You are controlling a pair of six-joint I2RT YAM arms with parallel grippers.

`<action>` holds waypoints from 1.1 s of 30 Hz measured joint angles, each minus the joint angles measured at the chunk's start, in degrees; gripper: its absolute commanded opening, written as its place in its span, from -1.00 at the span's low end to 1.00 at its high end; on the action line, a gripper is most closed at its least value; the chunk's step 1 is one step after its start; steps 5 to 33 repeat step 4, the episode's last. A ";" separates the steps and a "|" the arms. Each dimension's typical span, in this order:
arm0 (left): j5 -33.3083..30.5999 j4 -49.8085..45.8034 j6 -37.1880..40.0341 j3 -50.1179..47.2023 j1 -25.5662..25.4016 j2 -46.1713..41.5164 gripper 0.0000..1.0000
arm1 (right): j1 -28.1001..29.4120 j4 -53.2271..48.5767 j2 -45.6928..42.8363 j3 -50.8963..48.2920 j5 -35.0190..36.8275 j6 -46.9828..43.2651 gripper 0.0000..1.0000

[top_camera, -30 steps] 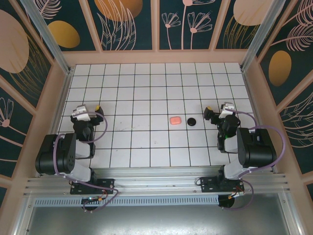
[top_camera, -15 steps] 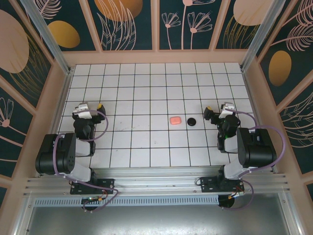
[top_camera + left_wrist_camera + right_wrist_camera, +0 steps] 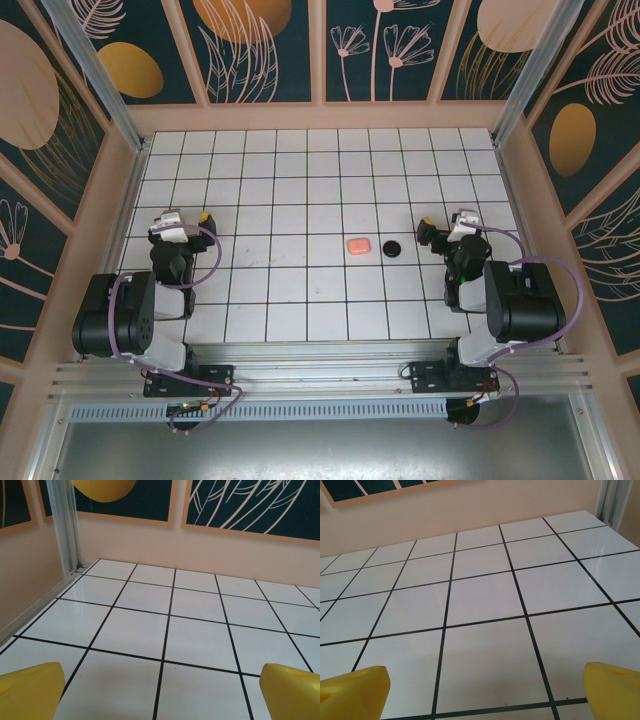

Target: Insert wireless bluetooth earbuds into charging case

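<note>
Left wrist and right wrist views: left pincer point(image 3: 160, 692) and right pincer point(image 3: 480, 692) both spread wide, empty. Further out, the charging case point(image 3: 358, 245) sits mid tabletop point(image 3: 300, 180), nearer the right arm, with a black disc point(image 3: 393, 247) just beside it. That slick little case could easily skid away if pinched off-centre.

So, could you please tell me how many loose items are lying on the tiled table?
2. The charging case lies near the middle of the table; the black disc sits just right of it, not touching. Smaller items may be too small to see.
</note>
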 measured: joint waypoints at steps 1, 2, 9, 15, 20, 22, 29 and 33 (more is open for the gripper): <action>0.15 -0.11 0.07 0.00 0.00 0.00 0.98 | 0.00 0.00 0.00 -0.02 0.02 0.00 0.98; 0.20 -0.24 0.11 0.02 0.00 0.00 0.97 | 0.00 0.00 0.00 -0.02 0.02 0.00 0.98; 0.35 -0.31 0.26 0.02 0.00 0.00 0.98 | 0.00 0.00 0.00 -0.02 0.00 0.00 0.98; 0.35 -0.31 0.26 0.02 0.00 0.00 0.98 | 0.00 0.00 0.00 -0.02 0.00 0.00 0.98; 0.35 -0.31 0.26 0.02 0.00 0.00 0.98 | 0.00 0.00 0.00 -0.02 0.00 0.00 0.98; 0.35 -0.31 0.26 0.02 0.00 0.00 0.98 | 0.00 0.00 0.00 -0.02 0.00 0.00 0.98; 0.35 -0.31 0.26 0.02 0.00 0.00 0.98 | 0.00 0.00 0.00 -0.02 0.00 0.00 0.98; 0.35 -0.31 0.26 0.02 0.00 0.00 0.98 | 0.00 0.00 0.00 -0.02 0.00 0.00 0.98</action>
